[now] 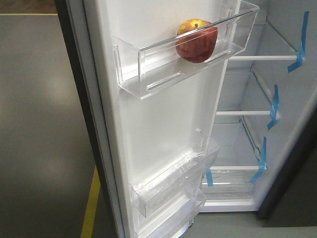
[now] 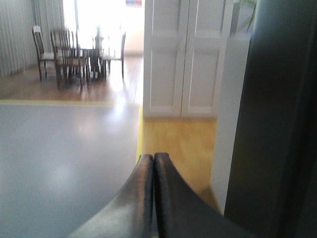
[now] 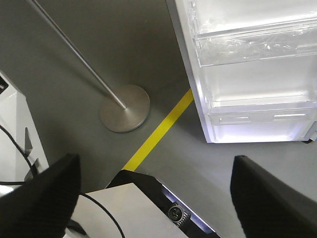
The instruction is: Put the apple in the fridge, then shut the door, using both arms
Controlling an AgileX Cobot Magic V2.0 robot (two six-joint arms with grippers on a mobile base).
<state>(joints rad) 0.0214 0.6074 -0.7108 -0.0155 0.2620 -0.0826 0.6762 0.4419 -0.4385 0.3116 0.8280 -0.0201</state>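
Grey floor (image 3: 59,64), yellow tape line (image 3: 158,130) across it. Round metal stand base (image 3: 125,107) at line's 9 o'clock, thin pole (image 3: 74,52) slanting up. White double doors (image 2: 181,59) at 12 o'clock, dining chairs (image 2: 69,52) at 10, glaring window (image 2: 99,17) behind; wood flooring (image 2: 178,144) before doors.

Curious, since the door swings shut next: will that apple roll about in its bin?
Probably a little: the apple is round, with spare room in the bin beside it. The front wall reaches roughly halfway up it, so it likely stays in.

The door (image 1: 158,129) runs off the top and bottom edges. The far chairs (image 2: 67,54) look blurry. The pole (image 3: 74,51) has its top cut off.
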